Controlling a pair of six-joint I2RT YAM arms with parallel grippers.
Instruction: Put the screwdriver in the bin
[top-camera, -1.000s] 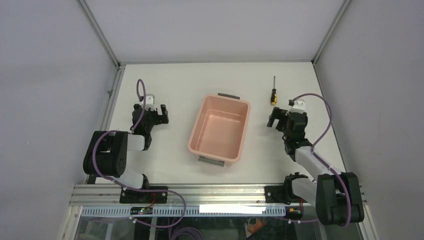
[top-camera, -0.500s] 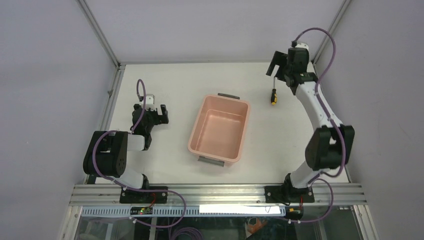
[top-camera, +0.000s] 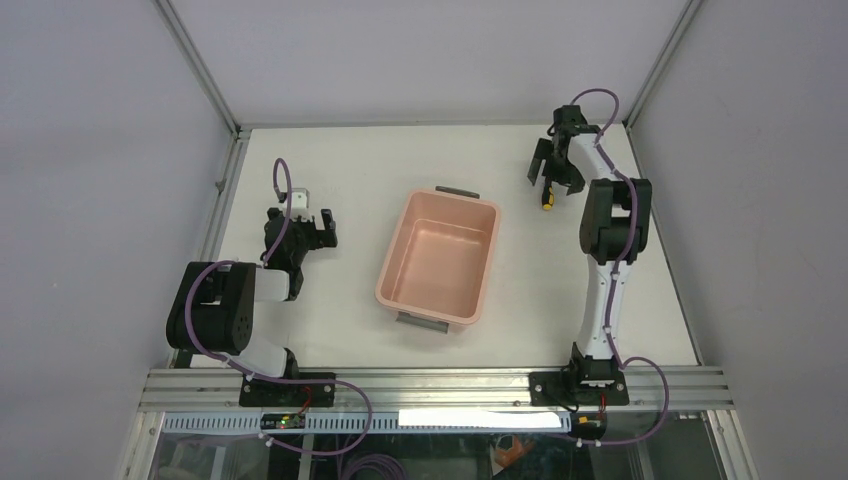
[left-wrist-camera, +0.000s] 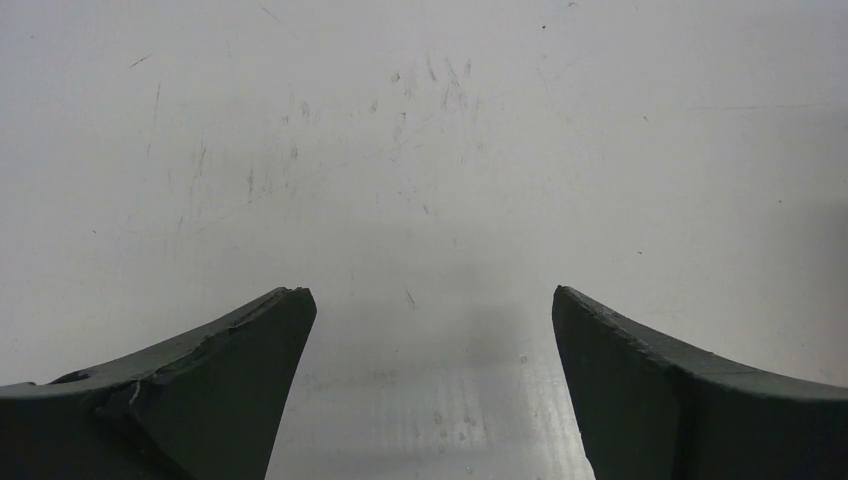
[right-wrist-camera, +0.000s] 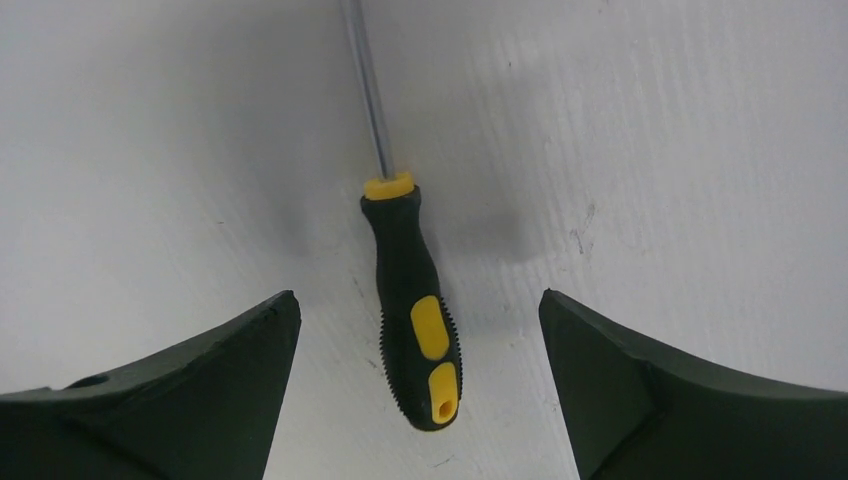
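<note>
Fingers (right-wrist-camera: 180, 390) of the right gripper (right-wrist-camera: 417, 297) stand wide open, holding nothing, either side of the small yellow-and-black-handled screwdriver (right-wrist-camera: 415, 320) lying on the white bench (top-camera: 350, 160), far right of the salmon-pink plastic bin (top-camera: 398, 252); left gripper (left-wrist-camera: 430, 310) likewise open, empty.

White table (top-camera: 340, 160), matt and finely scratched, fills the middle of the overhead frame. The salmon-pink bin (top-camera: 440, 258) stands at frame centre, its long axis slightly tilted, with a grey handle at each short end. The screwdriver (right-wrist-camera: 412, 300) lies flat at upper right, well apart from the bin, shaft toward the frame's top.
</note>
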